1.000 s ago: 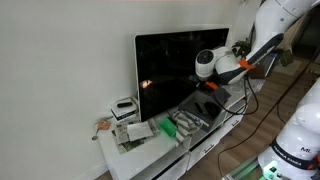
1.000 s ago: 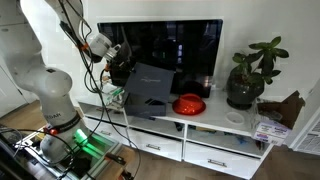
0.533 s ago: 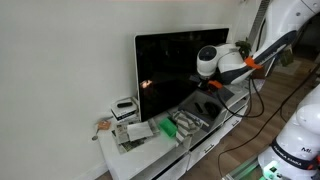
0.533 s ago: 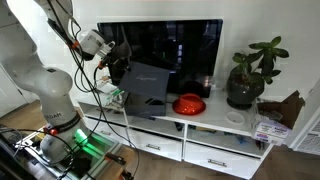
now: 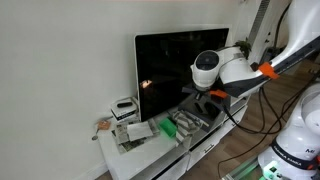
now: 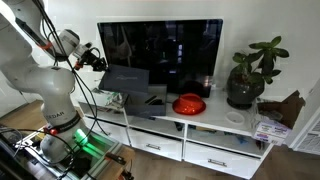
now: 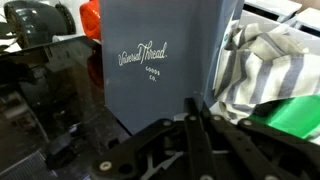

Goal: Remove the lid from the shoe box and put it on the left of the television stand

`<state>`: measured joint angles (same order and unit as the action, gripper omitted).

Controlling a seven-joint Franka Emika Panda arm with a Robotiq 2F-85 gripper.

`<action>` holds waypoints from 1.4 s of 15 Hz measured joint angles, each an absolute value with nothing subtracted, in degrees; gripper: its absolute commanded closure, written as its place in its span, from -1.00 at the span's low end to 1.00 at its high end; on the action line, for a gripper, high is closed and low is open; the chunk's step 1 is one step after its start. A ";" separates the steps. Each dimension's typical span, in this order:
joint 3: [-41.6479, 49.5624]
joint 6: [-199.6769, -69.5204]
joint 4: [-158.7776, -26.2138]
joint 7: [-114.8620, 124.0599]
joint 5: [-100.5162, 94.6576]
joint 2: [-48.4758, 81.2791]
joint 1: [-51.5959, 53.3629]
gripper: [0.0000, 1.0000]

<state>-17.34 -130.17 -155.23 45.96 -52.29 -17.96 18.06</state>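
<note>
My gripper (image 6: 103,64) is shut on one edge of the dark grey lid (image 6: 125,78) and holds it steeply tilted in the air, left of and above the open shoe box (image 6: 148,100). In the wrist view the lid (image 7: 160,60) fills the upper middle and shows small white lettering, and my closed fingers (image 7: 200,112) clamp its near edge. Beside the box (image 5: 190,122) lie a striped cloth (image 7: 265,70) and something green. The box stands on the long white television stand (image 6: 205,128), in front of the TV.
A big black TV (image 6: 160,45) stands behind the box. A red hat (image 6: 188,103) and a potted plant (image 6: 248,75) stand to the right on the cabinet. A small white-and-black device (image 5: 124,107) sits at the cabinet's other end. Cables hang by the robot base.
My gripper has carried the lid away from the box, leftward in the exterior view that shows the plant. The lid is still steeply tilted.
</note>
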 measured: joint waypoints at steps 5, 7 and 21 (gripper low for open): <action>-23.38 -127.30 -154.64 36.73 -41.68 -19.46 25.26 0.98; -25.27 -125.71 -153.25 33.12 -37.28 -19.46 26.84 0.98; -27.75 -122.87 -134.77 -5.73 -8.33 -12.69 30.31 0.92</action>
